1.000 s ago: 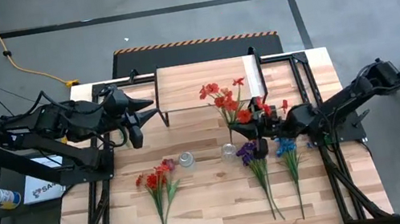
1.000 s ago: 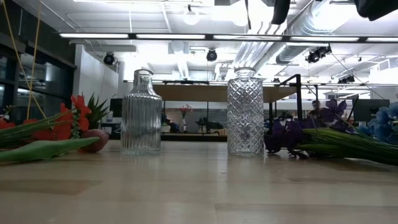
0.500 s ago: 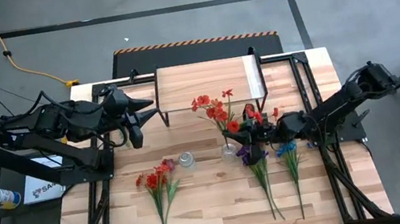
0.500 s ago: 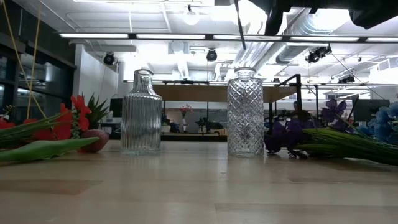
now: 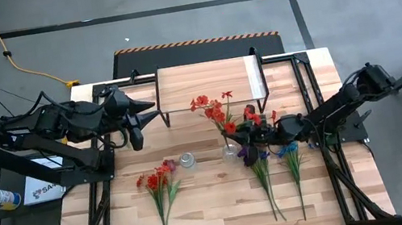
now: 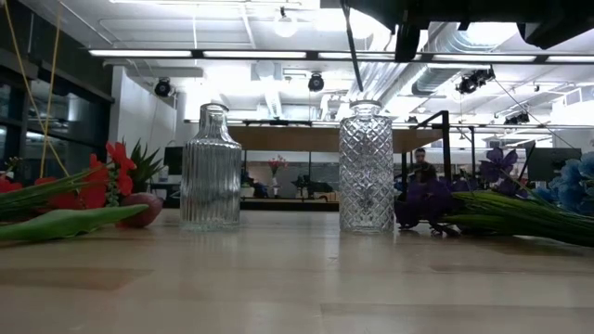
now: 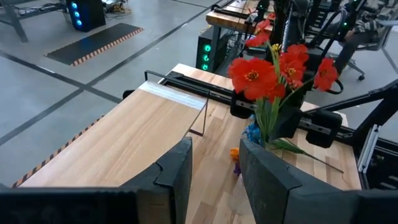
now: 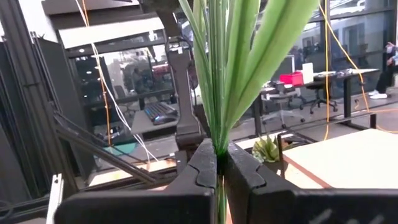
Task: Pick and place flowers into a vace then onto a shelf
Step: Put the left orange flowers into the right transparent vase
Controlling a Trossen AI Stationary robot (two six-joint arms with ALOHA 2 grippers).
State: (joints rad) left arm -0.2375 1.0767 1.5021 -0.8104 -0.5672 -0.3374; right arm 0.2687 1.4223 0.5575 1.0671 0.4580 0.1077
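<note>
- carrying a bunch of red flowers (image 5: pixel 218 114), the right claw (image 5: pixel 263 132) has slid toward the diamond-cut vase (image 6: pixel 365 167) over the last second; it was farther out to the side a moment ago.
- the right claw is pressed together on the green stems (image 8: pixel 219 74); they rise straight out between its fingers (image 8: pixel 205 171) in its wrist view.
- seen from above, the red blooms now hang just over that vase (image 5: pixel 229 153), between it and the shelf (image 5: pixel 208 82).
- in the low view a thin stem (image 6: pixel 351 46) now reaches down close above the vase's neck, where before there was none so near; it is not yet inside.
- my reading: the bunch is nearly lined up with the mouth, so the next need is a careful lowering so the stems go in rather than catching the rim.
- the left claw (image 7: pixel 214 168) waits off the left end of the shelf, its fingers spread and holding nothing.
- other bunches lie flat on the worktop (image 5: pixel 217 208): purple (image 5: pixel 253 157) and blue (image 5: pixel 288 151) just beside the vase, a red one (image 5: pixel 159 181) past the ribbed vase (image 6: pixel 211 167).
</note>
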